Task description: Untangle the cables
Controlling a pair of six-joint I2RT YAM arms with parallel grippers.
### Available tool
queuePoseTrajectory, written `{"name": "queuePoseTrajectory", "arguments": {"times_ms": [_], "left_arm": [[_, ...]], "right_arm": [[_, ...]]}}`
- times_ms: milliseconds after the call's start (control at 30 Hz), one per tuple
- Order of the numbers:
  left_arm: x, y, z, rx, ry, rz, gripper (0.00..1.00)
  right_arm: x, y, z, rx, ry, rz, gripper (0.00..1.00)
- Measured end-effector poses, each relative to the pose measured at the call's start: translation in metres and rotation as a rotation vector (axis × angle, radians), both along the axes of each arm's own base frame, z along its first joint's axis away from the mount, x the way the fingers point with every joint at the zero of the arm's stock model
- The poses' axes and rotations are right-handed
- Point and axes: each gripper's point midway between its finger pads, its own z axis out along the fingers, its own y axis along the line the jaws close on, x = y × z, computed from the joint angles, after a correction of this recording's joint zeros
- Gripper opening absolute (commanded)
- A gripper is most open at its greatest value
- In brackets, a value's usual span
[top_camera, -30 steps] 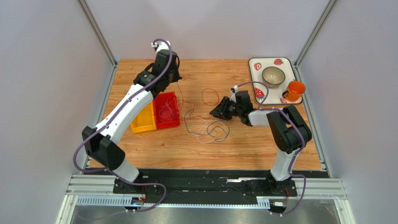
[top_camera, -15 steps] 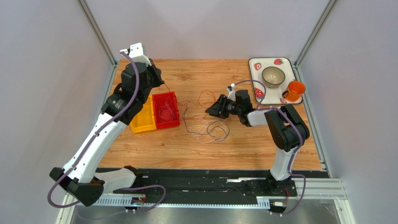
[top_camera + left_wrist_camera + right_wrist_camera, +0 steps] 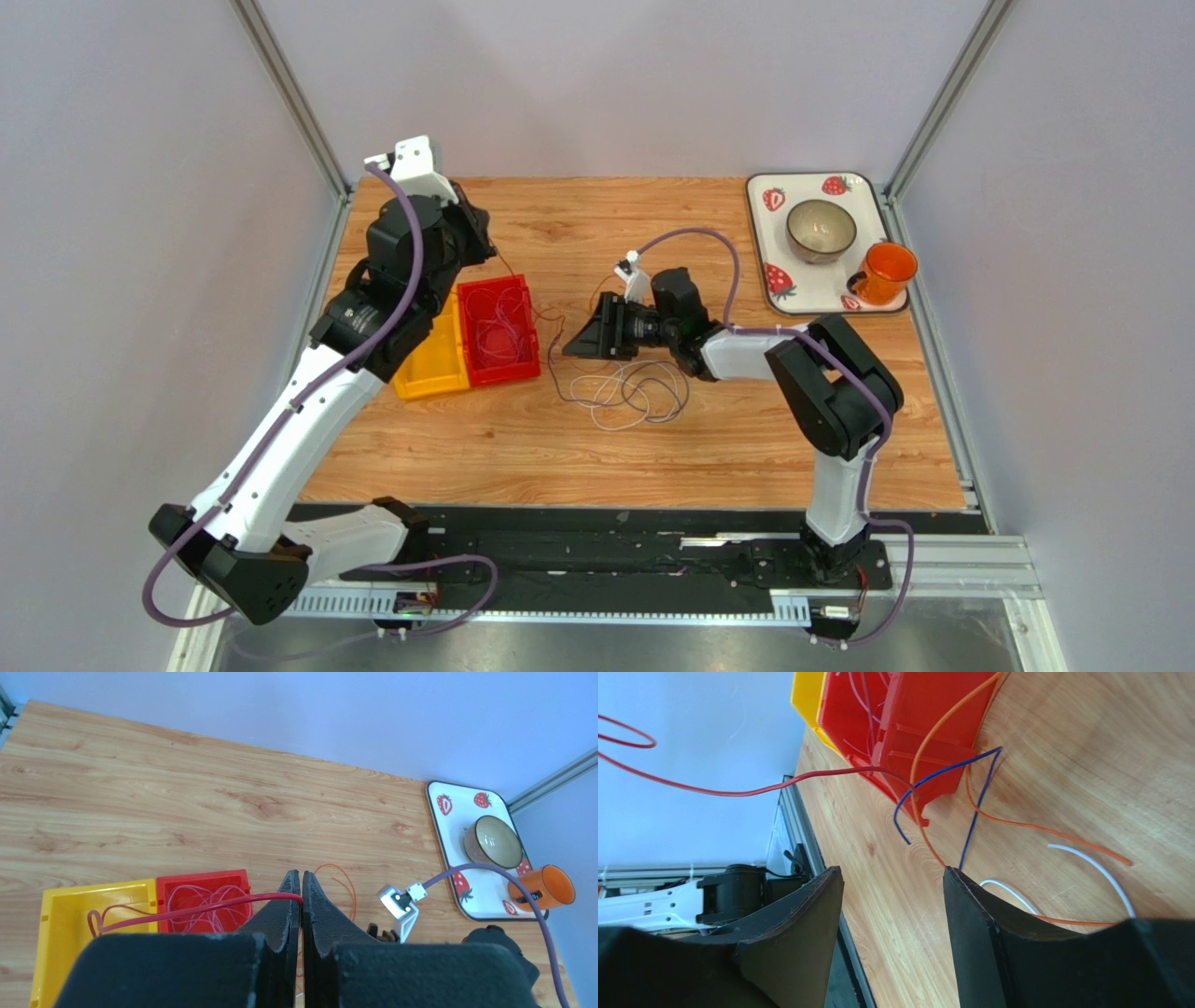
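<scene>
The left claw [image 3: 301, 889] pinched one thin red wire [image 3: 196, 911] over the red plastic bin [image 3: 505, 374], where loose wires [image 3: 207, 897] lay. The right claw [image 3: 892, 882] was wide and empty. Most thin pale wires [image 3: 634, 392] lay knotted on the wooden table [image 3: 730, 448].

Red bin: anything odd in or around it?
Yes. A red cable, pinched in the shut left end effector, stretches across the red bin and loops over the yellow bin, straddling both. Pale cables lie tangled beside the bins.
</scene>
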Motion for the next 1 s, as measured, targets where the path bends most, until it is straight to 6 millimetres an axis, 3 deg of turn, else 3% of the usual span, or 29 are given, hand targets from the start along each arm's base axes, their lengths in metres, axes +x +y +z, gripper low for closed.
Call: {"name": "queuePoseTrajectory", "arguments": {"times_ms": [233,567,667,700,800,900,1000], "left_arm": [[0.001,-0.005,0.002,-0.011,-0.010,-0.021,0.00],[0.001,-0.006,0.004,-0.016,-0.017,-0.029,0.00],[0.001,-0.007,0.003,-0.017,-0.017,-0.033,0.00],[0.001,-0.007,0.003,-0.017,-0.016,-0.034,0.00],[0.001,-0.008,0.003,-0.017,-0.016,-0.039,0.00],[0.001,-0.008,0.003,-0.017,-0.016,-0.039,0.00],[0.001,-0.008,0.003,-0.016,-0.016,-0.037,0.00]], "right_arm": [[0.014,0.001,-0.023,-0.126,-0.042,-0.065,0.61],[0.005,0.031,-0.035,-0.201,-0.108,-0.059,0.58],[0.010,0.030,-0.045,-0.221,-0.102,-0.083,0.42],[0.011,0.030,-0.048,-0.225,-0.098,-0.093,0.25],[0.015,0.030,-0.046,-0.215,-0.102,-0.117,0.06],[0.018,0.031,-0.042,-0.190,-0.123,-0.134,0.00],[0.012,0.025,-0.045,-0.181,-0.126,-0.140,0.00]]}}
